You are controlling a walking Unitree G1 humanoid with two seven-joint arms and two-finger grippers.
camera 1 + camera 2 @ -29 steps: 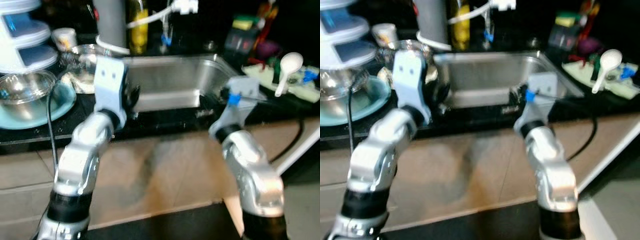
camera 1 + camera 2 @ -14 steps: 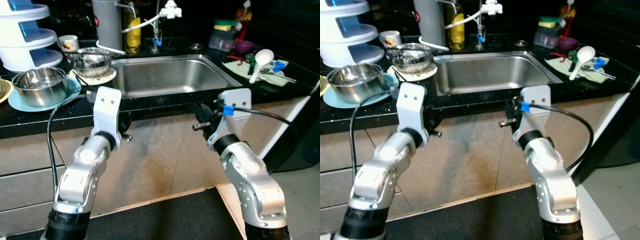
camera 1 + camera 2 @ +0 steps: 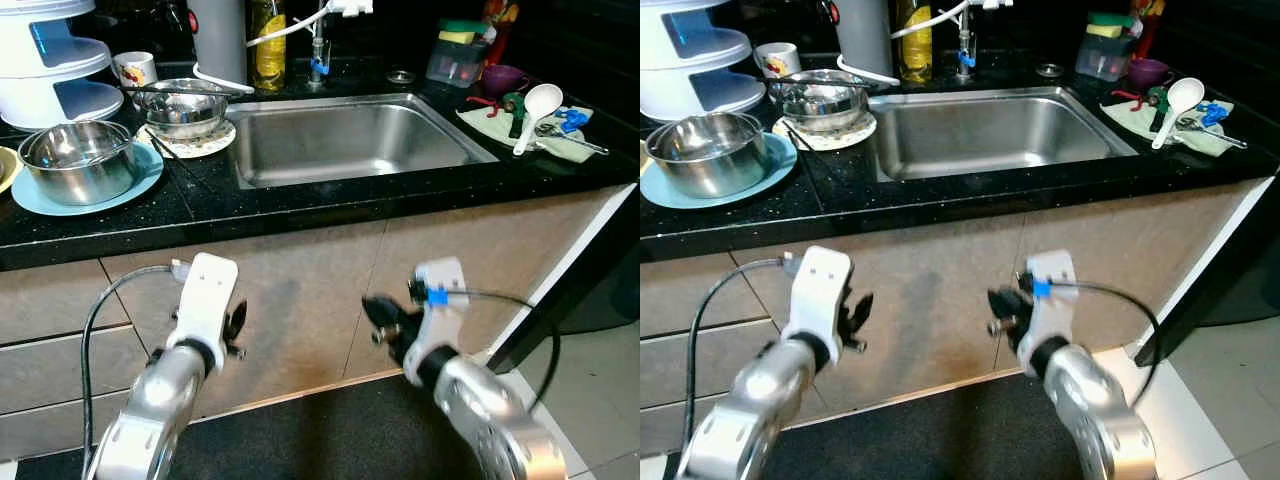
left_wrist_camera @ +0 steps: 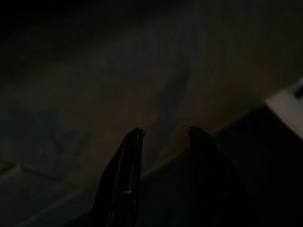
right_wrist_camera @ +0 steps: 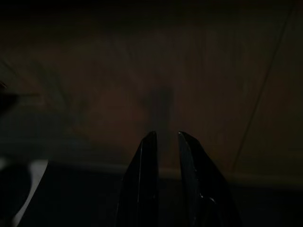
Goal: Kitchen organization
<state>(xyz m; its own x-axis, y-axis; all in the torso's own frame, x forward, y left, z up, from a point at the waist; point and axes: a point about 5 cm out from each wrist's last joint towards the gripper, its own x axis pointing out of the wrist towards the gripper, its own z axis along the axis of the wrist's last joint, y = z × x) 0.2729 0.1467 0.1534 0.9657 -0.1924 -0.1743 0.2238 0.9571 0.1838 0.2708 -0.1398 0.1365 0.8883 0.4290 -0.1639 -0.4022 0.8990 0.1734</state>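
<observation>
sink basin open, bowls crowd counter left

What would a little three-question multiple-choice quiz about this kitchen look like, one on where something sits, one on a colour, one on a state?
1. Where does the white spoon lie?
A. In the sink
B. On the cloth to the right of the sink
C. In a steel bowl

2. What colour is the plate under the nearer steel bowl?
A. Red
B. Black
C. Light blue

3. What is in the sink?
A. Nothing visible
B. Stacked plates
C. Soapy water

Answers: 1 B, the spoon rests on the cloth on the counter's right end. 2 C, a light blue rim shows around the bowl. 3 A, the steel basin looks bare and dry.
</observation>
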